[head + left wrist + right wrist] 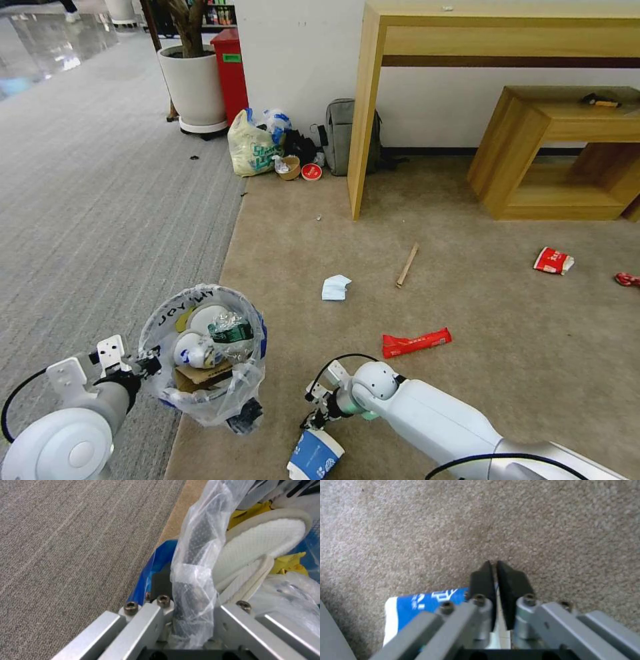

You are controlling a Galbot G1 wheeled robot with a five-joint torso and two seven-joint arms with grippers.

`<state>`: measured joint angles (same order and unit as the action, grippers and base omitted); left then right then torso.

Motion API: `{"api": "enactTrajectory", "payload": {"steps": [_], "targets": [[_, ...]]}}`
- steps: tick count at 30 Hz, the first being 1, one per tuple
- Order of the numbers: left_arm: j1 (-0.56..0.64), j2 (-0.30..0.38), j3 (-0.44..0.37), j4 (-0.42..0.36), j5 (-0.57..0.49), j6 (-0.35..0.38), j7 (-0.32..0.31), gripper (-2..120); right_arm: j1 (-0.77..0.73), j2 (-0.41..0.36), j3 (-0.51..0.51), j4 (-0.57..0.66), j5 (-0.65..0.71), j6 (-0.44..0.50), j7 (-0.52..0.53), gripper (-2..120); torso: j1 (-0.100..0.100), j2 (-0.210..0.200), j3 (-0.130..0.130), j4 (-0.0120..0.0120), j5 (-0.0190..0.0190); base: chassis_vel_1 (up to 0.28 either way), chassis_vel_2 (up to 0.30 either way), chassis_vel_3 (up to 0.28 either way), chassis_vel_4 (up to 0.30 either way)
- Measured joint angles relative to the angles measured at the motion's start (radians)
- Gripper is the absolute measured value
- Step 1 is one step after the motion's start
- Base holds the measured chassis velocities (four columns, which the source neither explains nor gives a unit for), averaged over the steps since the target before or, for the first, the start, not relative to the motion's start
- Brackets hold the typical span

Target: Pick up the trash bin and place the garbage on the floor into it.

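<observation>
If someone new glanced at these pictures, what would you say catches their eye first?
Probably the trash bin, held up near the carpet seam by the left gripper clamped on its bag-lined rim, already holding a white slipper and a bottle. Next, the right gripper, shut on the rim of the blue-white paper cup at the lower edge of the head view. Red wrappers and a tissue dot the beige floor beyond.

grey backpack [341,137], potted plant [193,73], wooden desk [493,30]

Crinkly clear plastic bin liner [220,400]
</observation>
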<state>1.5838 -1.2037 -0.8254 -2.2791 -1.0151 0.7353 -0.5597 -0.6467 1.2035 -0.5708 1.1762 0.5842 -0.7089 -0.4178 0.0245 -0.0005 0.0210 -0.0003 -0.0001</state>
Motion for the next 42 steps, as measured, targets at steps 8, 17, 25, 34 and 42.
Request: {"api": "enactTrajectory", "payload": {"steps": [8, 17, 25, 34, 42], "targets": [[-0.004, 0.003, 0.0, 0.003, -0.002, 0.0, 0.0, 0, -0.003, -0.005, 0.011, -0.002, -0.004, 0.006, 0.003, 0, 0.0, 0.0, 0.0, -0.0001, 0.0, 0.0, 0.0, 0.0, 0.0], [-0.01, 0.003, 0.002, 0.009, -0.003, 0.0, 0.001, 0, 0.013, -0.046, 0.038, 0.046, -0.003, 0.019, -0.013, 0, 0.0, 0.0, 0.0, -0.0001, -0.0001, 0.0, 0.0, 0.0, 0.0], [-0.013, 0.002, 0.003, 0.012, -0.004, 0.0, 0.002, 0, 0.013, -0.073, -0.018, 0.114, 0.014, -0.024, 0.004, 24, 0.0, 0.0, 0.0, 0.0, 0.0, 0.0, 0.0, 0.0, 0.0], [-0.006, 0.002, -0.005, 0.009, -0.005, 0.0, 0.005, 0, 0.016, -0.094, -0.042, 0.108, 0.018, -0.026, 0.039, 55, 0.0, 0.0, 0.0, -0.0001, 0.0, 0.0, 0.0, 0.0, 0.0], [-0.009, 0.002, -0.003, 0.011, -0.006, 0.0, 0.005, 0, -0.001, -0.088, -0.036, 0.091, 0.021, -0.025, 0.034, 81, 0.0, 0.0, 0.0, 0.0, -0.0001, 0.0, 0.0, 0.0, 0.0]]}}
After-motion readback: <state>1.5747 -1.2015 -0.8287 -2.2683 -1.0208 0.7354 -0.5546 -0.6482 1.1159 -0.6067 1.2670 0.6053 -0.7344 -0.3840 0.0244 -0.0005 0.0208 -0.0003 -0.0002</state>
